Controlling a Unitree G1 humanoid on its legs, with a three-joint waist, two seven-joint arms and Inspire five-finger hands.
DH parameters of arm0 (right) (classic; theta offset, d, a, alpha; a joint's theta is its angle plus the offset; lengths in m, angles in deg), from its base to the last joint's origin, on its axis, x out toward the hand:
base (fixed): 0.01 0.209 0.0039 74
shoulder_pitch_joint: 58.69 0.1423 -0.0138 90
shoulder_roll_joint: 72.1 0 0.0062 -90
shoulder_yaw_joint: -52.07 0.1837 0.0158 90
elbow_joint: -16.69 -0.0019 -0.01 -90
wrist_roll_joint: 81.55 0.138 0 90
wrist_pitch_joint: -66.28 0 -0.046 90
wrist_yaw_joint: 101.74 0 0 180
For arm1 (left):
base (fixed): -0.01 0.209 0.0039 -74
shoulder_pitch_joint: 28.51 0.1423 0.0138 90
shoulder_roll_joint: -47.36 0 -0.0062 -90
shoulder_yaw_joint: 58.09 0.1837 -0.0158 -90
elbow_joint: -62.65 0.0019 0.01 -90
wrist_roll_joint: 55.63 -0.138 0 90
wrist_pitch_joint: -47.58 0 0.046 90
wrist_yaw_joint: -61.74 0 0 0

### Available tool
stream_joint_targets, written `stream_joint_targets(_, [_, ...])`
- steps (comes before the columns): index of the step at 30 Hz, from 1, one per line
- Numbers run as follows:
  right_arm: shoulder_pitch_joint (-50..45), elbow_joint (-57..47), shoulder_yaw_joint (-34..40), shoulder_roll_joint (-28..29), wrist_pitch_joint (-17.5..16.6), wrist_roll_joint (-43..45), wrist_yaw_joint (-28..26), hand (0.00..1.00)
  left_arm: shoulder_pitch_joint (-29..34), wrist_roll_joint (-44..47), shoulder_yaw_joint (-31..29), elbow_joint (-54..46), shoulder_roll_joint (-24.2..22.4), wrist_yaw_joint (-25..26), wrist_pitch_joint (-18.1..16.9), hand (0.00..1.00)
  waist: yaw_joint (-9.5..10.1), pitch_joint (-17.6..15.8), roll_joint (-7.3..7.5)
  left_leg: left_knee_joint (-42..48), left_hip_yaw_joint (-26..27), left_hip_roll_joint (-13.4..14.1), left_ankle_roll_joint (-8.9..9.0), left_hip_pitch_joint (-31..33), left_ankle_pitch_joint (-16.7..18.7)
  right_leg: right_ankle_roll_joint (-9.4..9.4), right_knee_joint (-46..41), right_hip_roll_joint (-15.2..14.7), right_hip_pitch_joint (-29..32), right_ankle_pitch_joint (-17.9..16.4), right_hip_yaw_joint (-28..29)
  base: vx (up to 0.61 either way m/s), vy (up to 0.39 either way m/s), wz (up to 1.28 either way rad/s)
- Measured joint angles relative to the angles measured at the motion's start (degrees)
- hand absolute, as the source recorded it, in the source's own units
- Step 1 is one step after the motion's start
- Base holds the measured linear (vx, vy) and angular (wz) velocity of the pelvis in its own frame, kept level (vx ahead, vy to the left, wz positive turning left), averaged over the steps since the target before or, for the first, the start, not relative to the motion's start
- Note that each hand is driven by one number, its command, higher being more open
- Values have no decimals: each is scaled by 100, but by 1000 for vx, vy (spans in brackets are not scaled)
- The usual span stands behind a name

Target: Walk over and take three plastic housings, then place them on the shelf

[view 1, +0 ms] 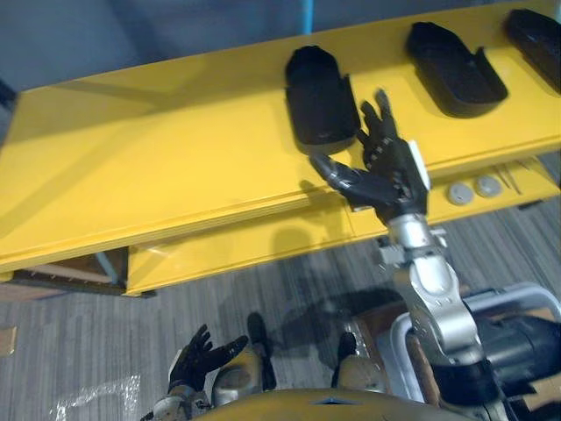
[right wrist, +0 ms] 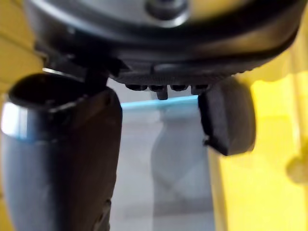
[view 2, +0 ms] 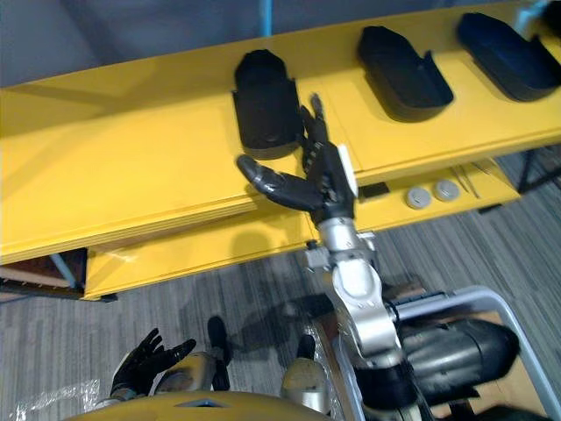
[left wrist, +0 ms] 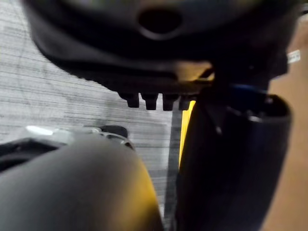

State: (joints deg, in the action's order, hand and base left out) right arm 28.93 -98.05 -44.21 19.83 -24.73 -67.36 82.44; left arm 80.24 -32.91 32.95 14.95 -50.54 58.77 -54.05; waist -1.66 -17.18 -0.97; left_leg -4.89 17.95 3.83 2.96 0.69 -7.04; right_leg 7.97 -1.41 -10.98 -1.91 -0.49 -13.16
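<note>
While a first housing (view 1: pixel 317 92) lay on the yellow table (view 1: pixel 158 158), with a second housing (view 1: pixel 451 66) and a third housing (view 1: pixel 535 39) farther along it, the right hand (view 1: pixel 390 162) hovered over the table's near edge just beside the first housing, fingers straight, thumb spread. The left hand (view 1: pixel 200 358) hung well below the table, fingers loosely apart. The first housing looked light, stiff and slick, so gripping across its narrow sides seemed safest.
</note>
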Motion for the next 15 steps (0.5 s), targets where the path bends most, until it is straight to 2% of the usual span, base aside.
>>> stream_joint_targets(2, [-644, 0, 85, -48, -69, 90, -163, 100, -9, 12, 12, -1, 38, 67, -75, 100, -149, -13, 45, -1, 109, 2, 20, 14, 35, -3, -65, -8, 115, -5, 111, -16, 27, -23])
stream_joint_targets(5, [-1091, 0, -34, -114, -132, 305, -511, 100, -14, 23, 80, -24, 60, 156, -199, 100, -198, -14, 46, 1, 148, 17, 21, 56, 34, -3, -92, 1, 200, -4, 160, 0, 12, -9])
stream_joint_targets(8, [-1042, -7, -310, -141, -346, 306, -756, 100, -14, 183, 146, -66, 92, 177, -210, 100, -175, -31, 76, 3, 130, 24, 7, 86, 19, -3, -131, 7, 237, -3, 156, 4, 3, 3])
stream_joint_targets(15, [-645, -155, -524, -140, -450, 440, -757, 100, -20, 250, 262, -176, 221, 238, -208, 100, -160, -65, 181, 7, 38, -30, -55, 203, -21, 5, -139, -39, 290, 2, 86, 13, 16, 9])
